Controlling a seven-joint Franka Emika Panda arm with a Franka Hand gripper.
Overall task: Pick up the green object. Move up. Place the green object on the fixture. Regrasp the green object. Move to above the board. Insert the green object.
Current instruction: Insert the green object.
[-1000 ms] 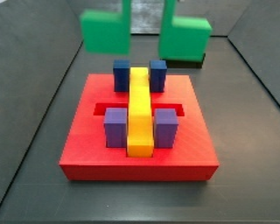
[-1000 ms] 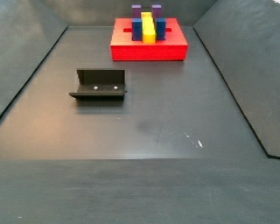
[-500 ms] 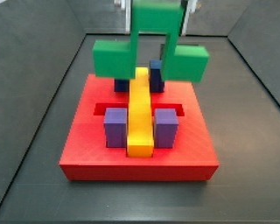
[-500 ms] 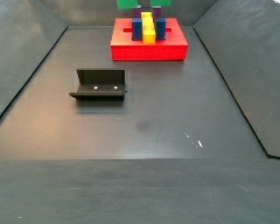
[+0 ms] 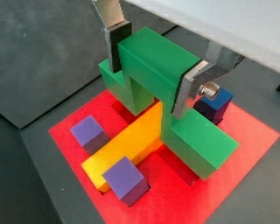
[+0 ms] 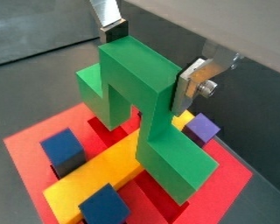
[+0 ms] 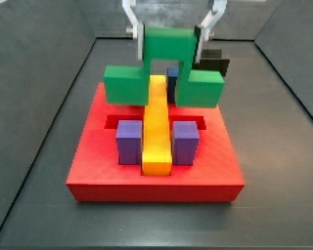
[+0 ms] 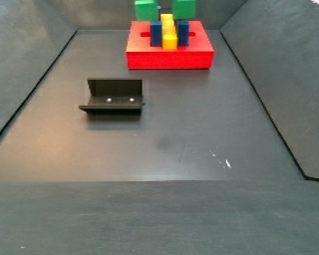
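My gripper [image 5: 154, 68] is shut on the green object [image 5: 149, 61], a bright green bridge piece held by its top bar with both legs pointing down. It hangs over the middle of the red board [image 7: 153, 182], one leg on each side of the long yellow bar [image 7: 158, 119]. In both wrist views the silver fingers [image 6: 187, 87] press on the flat faces of the green object [image 6: 133, 83]. A side view shows the gripper [image 7: 170, 37] above the green object [image 7: 125, 83]. The fixture [image 8: 112, 98] stands on the floor, apart from the board [image 8: 169, 58].
Two purple blocks [image 7: 126, 143] flank the yellow bar at the board's near end. A blue block [image 5: 216, 101] shows beside the green legs. Dark walls rise round the grey floor [image 8: 162, 149]. The fixture's dark edge [image 7: 215, 62] peeks out behind the green piece.
The gripper has come down with the green object. Its legs have dropped from well above the board to closer above it.
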